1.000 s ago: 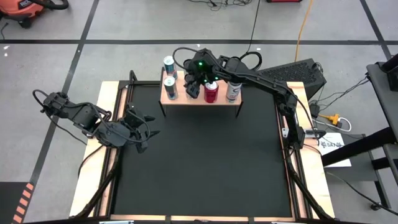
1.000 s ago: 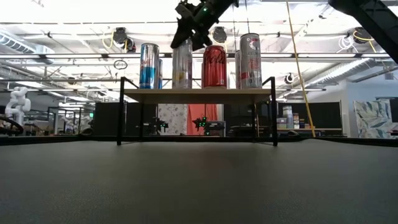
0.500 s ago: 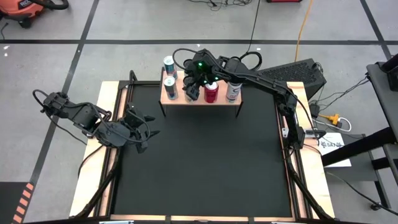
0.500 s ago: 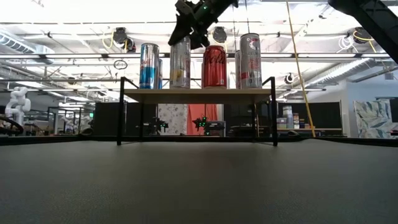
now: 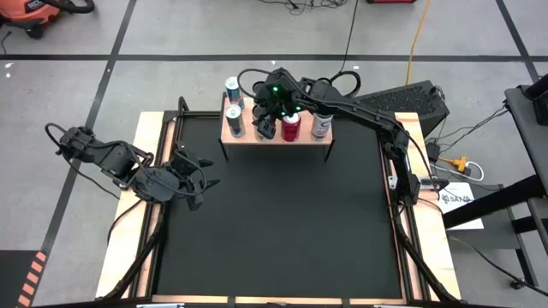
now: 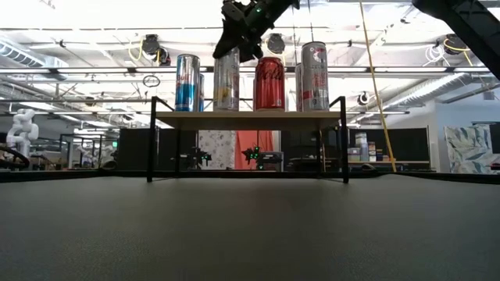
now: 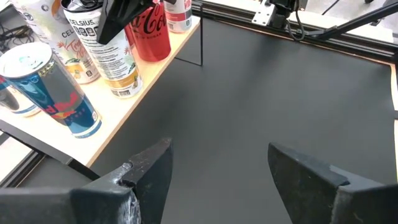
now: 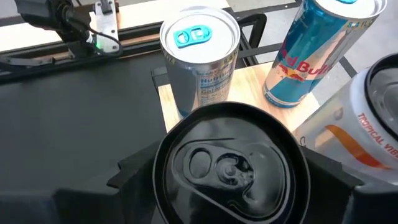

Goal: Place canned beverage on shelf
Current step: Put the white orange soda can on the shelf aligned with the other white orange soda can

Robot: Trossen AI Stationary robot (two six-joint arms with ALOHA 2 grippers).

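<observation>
The shelf (image 5: 276,137), a light-wood board on thin black legs, stands at the table's far edge with several cans upright on it. My right gripper (image 5: 267,120) is above it, open around a silver Celsius can with a black top (image 6: 227,82), which stands second from the left in the front row. This can also shows in the right wrist view (image 8: 233,165) and the left wrist view (image 7: 115,59). A red Coke can (image 6: 269,83) stands right beside it. My left gripper (image 5: 195,175) waits open and empty over the table's left side. My right gripper stands open around the Celsius can at its top rim (image 8: 163,168), one finger (image 8: 134,171) on each side. The fingers come from above, slanting down. The can is upright with its bottom (image 6: 227,108) on the shelf board.
Two Red Bull cans (image 6: 187,82) stand at the shelf's left end, a white can (image 6: 315,76) at its right end and another Celsius can (image 8: 373,124) behind the front one. The black mat (image 5: 274,222) in front of the shelf holds nothing.
</observation>
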